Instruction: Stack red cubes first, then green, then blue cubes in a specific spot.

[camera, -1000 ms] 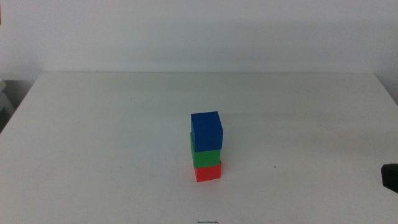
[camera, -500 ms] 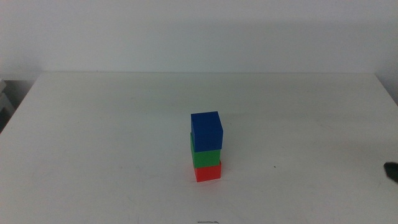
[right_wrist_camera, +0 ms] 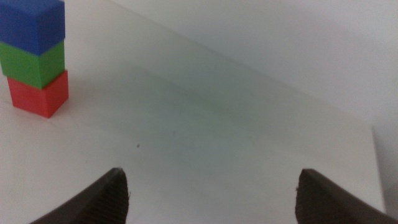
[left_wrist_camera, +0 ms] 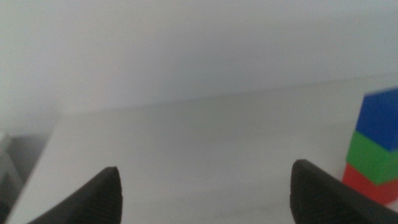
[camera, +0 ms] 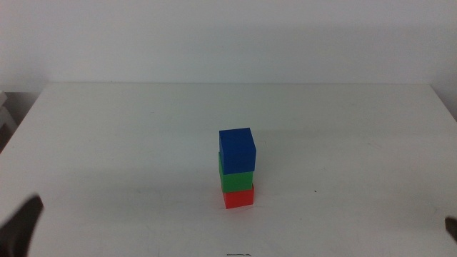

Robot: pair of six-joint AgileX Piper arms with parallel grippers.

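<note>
Middle view first, nearest things: the left gripper (camera: 21, 225) shows only as a dark blurred shape at about 8 o'clock by the bottom edge, and a sliver of the right gripper (camera: 451, 227) sits at about 4 o'clock, mostly cut off. Both stand well apart from the stack. In the wrist views each gripper's jaws are spread wide with nothing between them. Just below the picture's centre stands the tower on the white table (camera: 107, 157): the red cube (camera: 238, 196) at the base, the green cube (camera: 236, 180) on it, the blue cube (camera: 237, 150) on top, turned slightly off square. All three are matte and sharp-edged. Bare tabletop lies open all round, out to the far edge at 12 o'clock against the pale wall (camera: 228, 36).
</note>
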